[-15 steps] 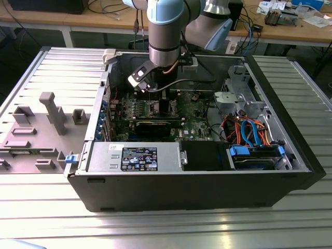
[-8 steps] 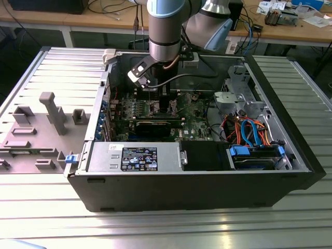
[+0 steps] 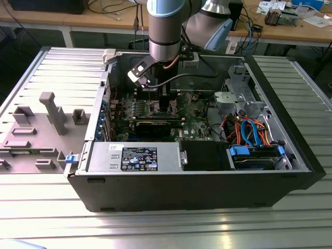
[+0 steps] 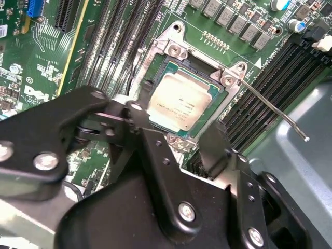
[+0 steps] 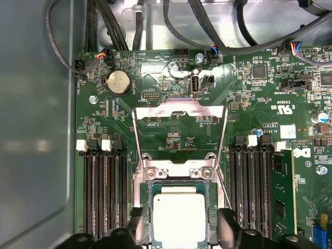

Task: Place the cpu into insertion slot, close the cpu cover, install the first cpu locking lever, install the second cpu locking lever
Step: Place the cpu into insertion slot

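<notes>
Inside the exterior view's black computer case (image 3: 181, 189) hangs the grey arm (image 3: 165, 31). Second wrist view: black gripper (image 4: 174, 124), spread apart, straddles the silvery square cpu (image 4: 181, 101) lying in its metal-rimmed insertion slot (image 4: 168, 65). First wrist view: the silvery cpu cover (image 5: 179, 110) frame lies open; the gripper brushing it could skew the chip.

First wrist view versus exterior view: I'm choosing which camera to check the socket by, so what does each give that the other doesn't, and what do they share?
First wrist view: the cpu lying in the insertion slot, the cpu cover open beyond it, jaws apart on either side of the cpu, a coin cell. Exterior view: the arm reaching down into the open computer case, the power supply, a grey fixture at the exterior view's left. Shared: the green board.
</notes>
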